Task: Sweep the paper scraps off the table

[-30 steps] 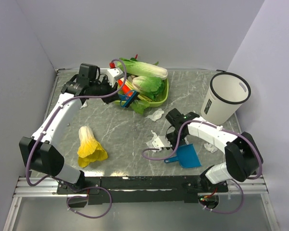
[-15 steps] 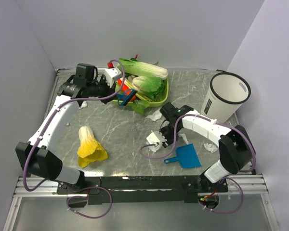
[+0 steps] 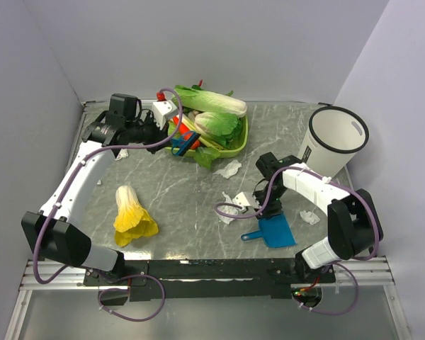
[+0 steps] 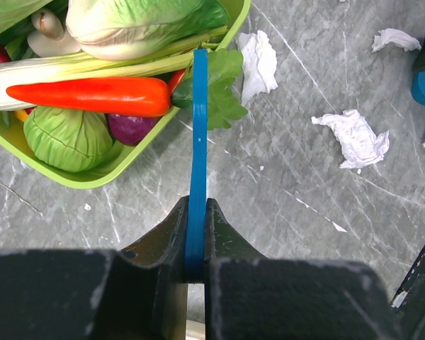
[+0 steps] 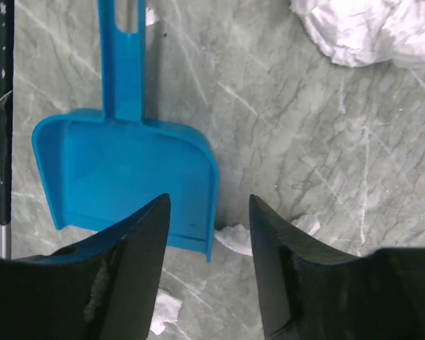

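Several white paper scraps lie on the grey marble table (image 3: 177, 188): one (image 3: 230, 168) by the tray, a cluster (image 3: 234, 207) in the middle, one (image 3: 309, 217) at the right. A blue dustpan (image 3: 274, 231) rests near the front. My right gripper (image 3: 263, 205) hangs open just above its rim (image 5: 127, 177), nothing between its fingers (image 5: 145, 234); a small scrap (image 5: 234, 239) lies at the pan's corner. My left gripper (image 4: 196, 205) is shut on a blue brush (image 4: 197, 127), held by the tray's near edge (image 3: 186, 142). Two more scraps (image 4: 354, 137) (image 4: 257, 60) lie beyond it.
A green tray (image 3: 239, 145) of vegetables stands at the back centre. A white bucket (image 3: 331, 145) stands at the right. A yellow-and-white leafy vegetable (image 3: 131, 212) lies front left. Another scrap (image 3: 122, 152) lies under the left arm. A metal rail edges the front.
My right gripper has opened; it swung left over the middle scraps, then back right above the dustpan. The left arm shifted slightly left with the brush.
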Robot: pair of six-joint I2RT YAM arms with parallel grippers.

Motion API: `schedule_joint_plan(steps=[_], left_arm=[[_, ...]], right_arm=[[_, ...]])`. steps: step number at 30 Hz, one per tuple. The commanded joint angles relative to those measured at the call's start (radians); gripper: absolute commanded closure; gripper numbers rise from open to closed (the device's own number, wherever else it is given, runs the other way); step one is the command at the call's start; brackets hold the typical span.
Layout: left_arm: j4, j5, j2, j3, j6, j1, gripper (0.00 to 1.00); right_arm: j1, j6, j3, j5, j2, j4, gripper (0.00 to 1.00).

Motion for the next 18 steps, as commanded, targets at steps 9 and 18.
schedule_joint_plan(steps=[9, 18], left_arm=[[-0.003, 0.010, -0.001, 0.035, 0.025, 0.004, 0.99], [-0.006, 0.010, -0.005, 0.027, 0.028, 0.004, 0.99]], right_arm=[[0.104, 0.087, 0.010, 0.001, 0.102, 0.104, 0.57], [0.115, 0.053, 0.025, 0.028, 0.099, 0.053, 0.60]])
